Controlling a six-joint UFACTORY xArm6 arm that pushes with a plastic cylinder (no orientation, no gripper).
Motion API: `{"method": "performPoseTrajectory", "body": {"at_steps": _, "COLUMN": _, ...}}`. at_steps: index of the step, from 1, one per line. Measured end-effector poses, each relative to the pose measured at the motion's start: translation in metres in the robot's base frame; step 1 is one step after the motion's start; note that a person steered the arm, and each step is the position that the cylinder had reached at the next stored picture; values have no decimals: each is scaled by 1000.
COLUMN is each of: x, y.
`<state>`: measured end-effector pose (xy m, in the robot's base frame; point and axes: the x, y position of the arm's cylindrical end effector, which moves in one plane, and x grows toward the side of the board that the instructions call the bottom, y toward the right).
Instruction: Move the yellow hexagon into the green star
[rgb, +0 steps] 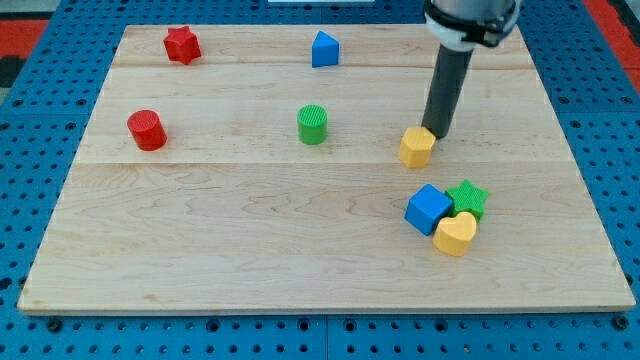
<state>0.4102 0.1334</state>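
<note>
The yellow hexagon (416, 147) lies right of the board's middle. My tip (433, 132) touches its upper right edge, the dark rod rising to the view's top. The green star (467, 198) lies below and to the right of the hexagon, apart from it. The star is packed against a blue cube (429, 208) on its left and a yellow heart (455, 234) below it.
A green cylinder (312, 125) stands left of the hexagon. A blue block (324, 49) and a red star (182, 45) lie near the top edge. A red cylinder (146, 130) is at the left. The wooden board (250, 240) rests on a blue pegboard.
</note>
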Motion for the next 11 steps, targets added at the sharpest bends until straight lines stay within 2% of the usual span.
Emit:
{"method": "performPoseTrajectory", "body": {"at_steps": 1, "x": 25, "y": 0}}
{"method": "performPoseTrajectory", "body": {"at_steps": 2, "x": -26, "y": -18}}
{"method": "performPoseTrajectory", "body": {"at_steps": 3, "x": -29, "y": -52}}
{"method": "performPoseTrajectory", "body": {"at_steps": 4, "x": 26, "y": -65}}
{"method": "performPoseTrajectory", "body": {"at_steps": 5, "x": 29, "y": -45}}
{"method": "performPoseTrajectory", "body": {"at_steps": 6, "x": 3, "y": -40}}
{"method": "performPoseTrajectory", "body": {"at_steps": 7, "x": 40, "y": -2}}
{"method": "performPoseTrajectory", "body": {"at_steps": 8, "x": 40, "y": -14}}
{"method": "performPoseTrajectory", "body": {"at_steps": 9, "x": 21, "y": -58}}
{"method": "performPoseTrajectory", "body": {"at_steps": 10, "x": 28, "y": -91}}
{"method": "performPoseTrajectory", "body": {"at_steps": 11, "x": 0, "y": -146}}
